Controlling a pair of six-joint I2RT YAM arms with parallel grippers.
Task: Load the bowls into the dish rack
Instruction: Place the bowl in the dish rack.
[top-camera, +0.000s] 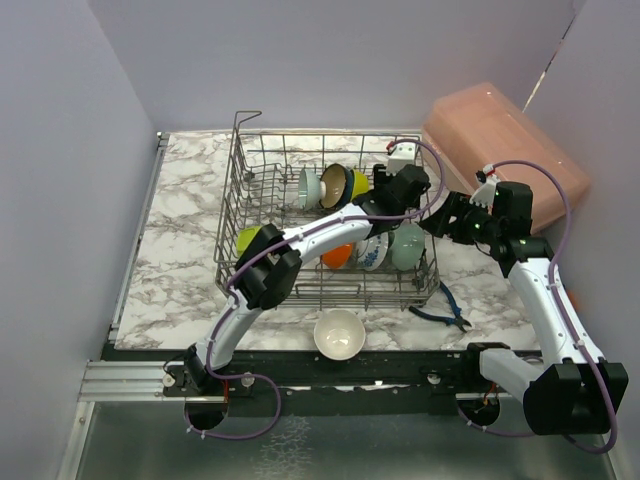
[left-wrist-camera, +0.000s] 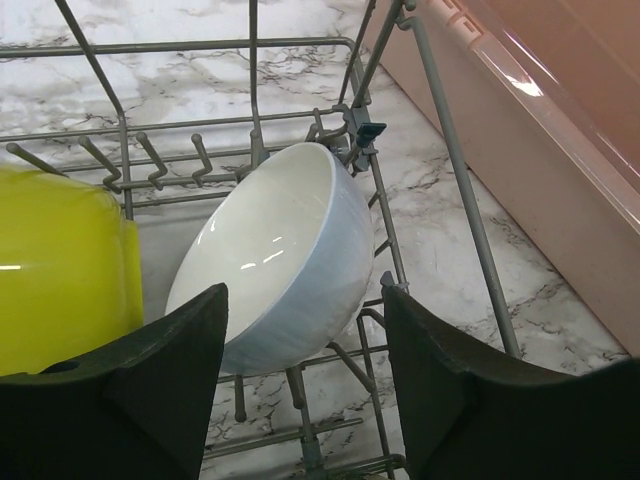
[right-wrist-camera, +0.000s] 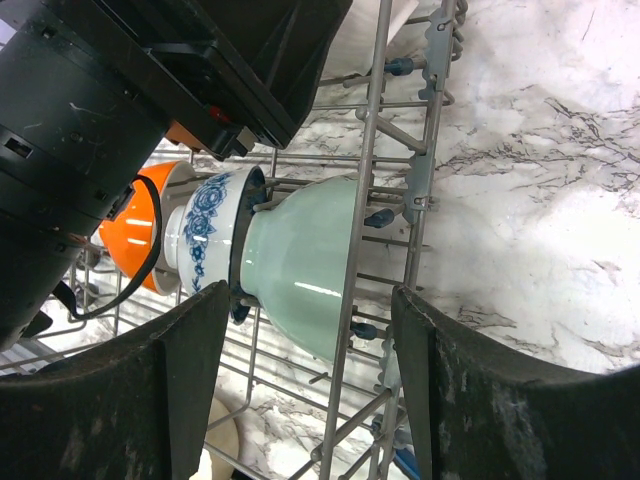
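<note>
Both spread, empty: left gripper (left-wrist-camera: 300, 300), right gripper (right-wrist-camera: 312, 295) | white bowl (left-wrist-camera: 270, 240) leans in dish rack (top-camera: 285, 200), frame middle | left bump could tip it.

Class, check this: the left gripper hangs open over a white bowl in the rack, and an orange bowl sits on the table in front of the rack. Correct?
No: the bowl on the table in front of the dish rack is cream, not orange; the top external view shows it. The left gripper does hang open over the white bowl.
</note>
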